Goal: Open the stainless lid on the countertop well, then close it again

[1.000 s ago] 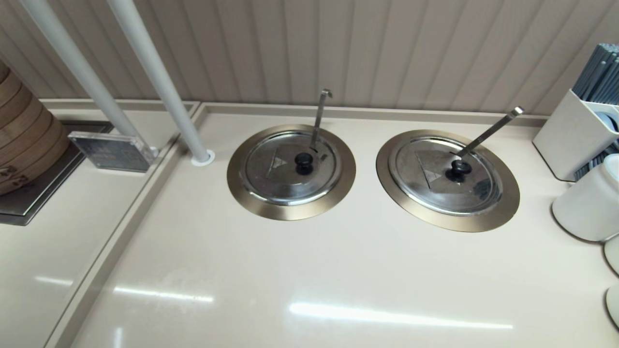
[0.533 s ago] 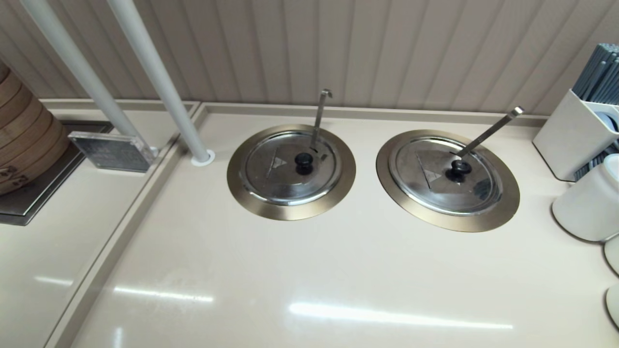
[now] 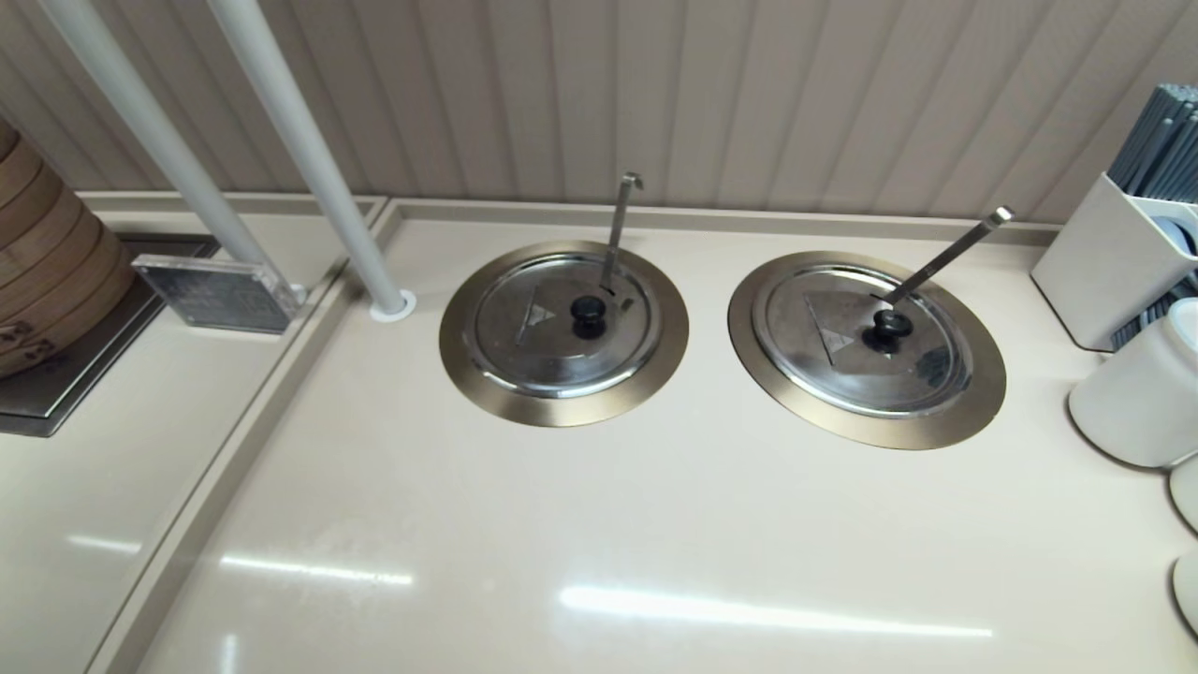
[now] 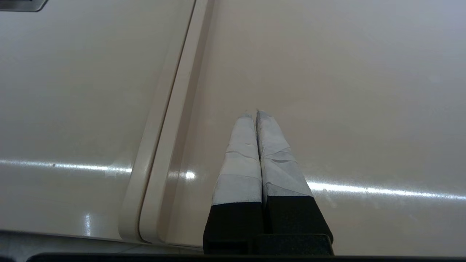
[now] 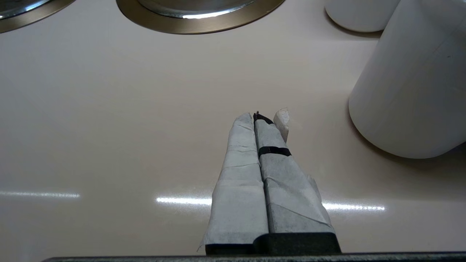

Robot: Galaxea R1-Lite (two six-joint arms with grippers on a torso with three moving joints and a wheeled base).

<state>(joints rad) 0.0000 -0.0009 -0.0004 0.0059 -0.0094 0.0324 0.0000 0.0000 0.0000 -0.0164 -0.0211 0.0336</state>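
The stainless lid (image 3: 552, 337) lies flat and closed on the left countertop well (image 3: 562, 404), inside its bronze collar. Its black knob (image 3: 588, 315) sits at the centre, and the thin hook-ended ladle rod (image 3: 618, 225) rises through the slot toward the wall. Neither arm shows in the head view. My left gripper (image 4: 252, 113) is shut and holds nothing, hanging over bare counter beside a raised seam (image 4: 164, 145). My right gripper (image 5: 255, 115) is also shut and holds nothing, short of the wells' collars, next to a white cup (image 5: 411, 83).
The twin lid (image 3: 842, 346) with a flat straight ladle handle (image 3: 950, 251) covers the right well. Two white poles (image 3: 299, 159), a clear sign block (image 3: 220, 292) and bamboo steamers (image 3: 47, 271) stand left. A white utensil holder (image 3: 1114, 262) and cup (image 3: 1137, 398) crowd the right edge.
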